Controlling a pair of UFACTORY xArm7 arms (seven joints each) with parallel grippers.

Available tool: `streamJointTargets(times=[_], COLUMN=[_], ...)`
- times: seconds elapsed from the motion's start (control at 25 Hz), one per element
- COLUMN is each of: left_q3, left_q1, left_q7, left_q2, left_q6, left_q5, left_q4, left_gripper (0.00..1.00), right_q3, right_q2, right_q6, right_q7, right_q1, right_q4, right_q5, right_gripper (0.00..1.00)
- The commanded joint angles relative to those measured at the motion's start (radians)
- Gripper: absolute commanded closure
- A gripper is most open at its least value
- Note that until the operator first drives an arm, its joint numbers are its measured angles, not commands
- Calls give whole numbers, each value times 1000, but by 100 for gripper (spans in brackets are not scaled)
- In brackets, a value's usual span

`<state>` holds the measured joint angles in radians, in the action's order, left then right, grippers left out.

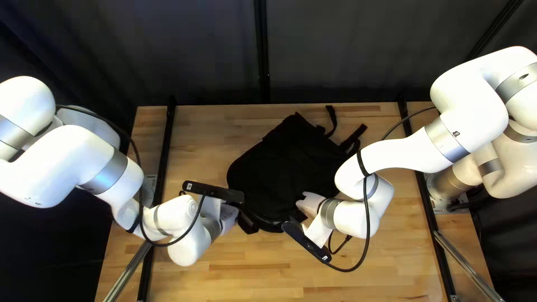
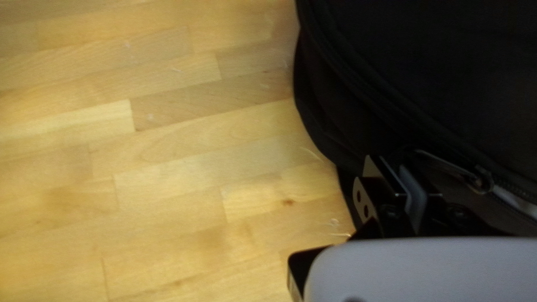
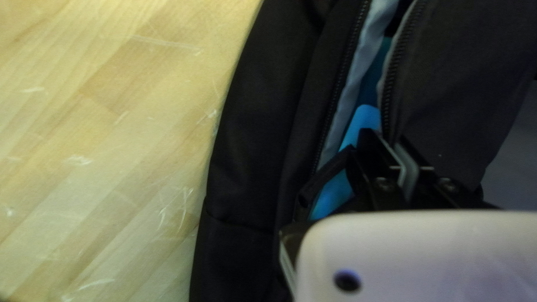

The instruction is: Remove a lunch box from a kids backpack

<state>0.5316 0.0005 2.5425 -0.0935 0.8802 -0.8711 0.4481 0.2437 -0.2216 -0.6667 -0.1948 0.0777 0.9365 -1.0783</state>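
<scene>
Right wrist view: the lunch box [image 3: 362, 118] (blue) lies beside the hand [image 1: 309, 206].

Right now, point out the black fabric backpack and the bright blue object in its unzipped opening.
Black fabric backpack [image 1: 285, 162]: top left view, middle of its body.
Bright blue object [image 3: 366, 117]: right wrist view, its rounded end.

The backpack [image 1: 285, 162] opens only narrowly between its zipper edges [image 3: 343, 72].

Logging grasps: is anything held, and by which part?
It cannot be told. The left hand is shut beside a zipper pull, the right hand at the backpack's zippered edge; anything pinched between their fingertips is hidden.
</scene>
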Motion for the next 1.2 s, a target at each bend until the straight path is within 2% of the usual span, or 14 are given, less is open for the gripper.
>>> streamJointTargets(times=[0.04,0.24,1.12,1.2], left_q3=[-9,-35,-35,-50], left_q1=[4,15,15,20], left_q7=[-13,-67,-67,-83], left_q2=[-19,-58,-58,-86], left_q6=[-15,-58,-58,-77], left_q5=[11,13,13,26], left_q4=[-21,-57,-57,-80], left_gripper=[100,100,100,100], right_q3=[0,0,0,0], right_q2=[0,0,0,0], right_q6=[0,0,0,0], right_q7=[0,0,0,0], right_q1=[0,0,0,0], right_q4=[0,0,0,0], right_q5=[0,0,0,0], right_gripper=[100,100,100,100])
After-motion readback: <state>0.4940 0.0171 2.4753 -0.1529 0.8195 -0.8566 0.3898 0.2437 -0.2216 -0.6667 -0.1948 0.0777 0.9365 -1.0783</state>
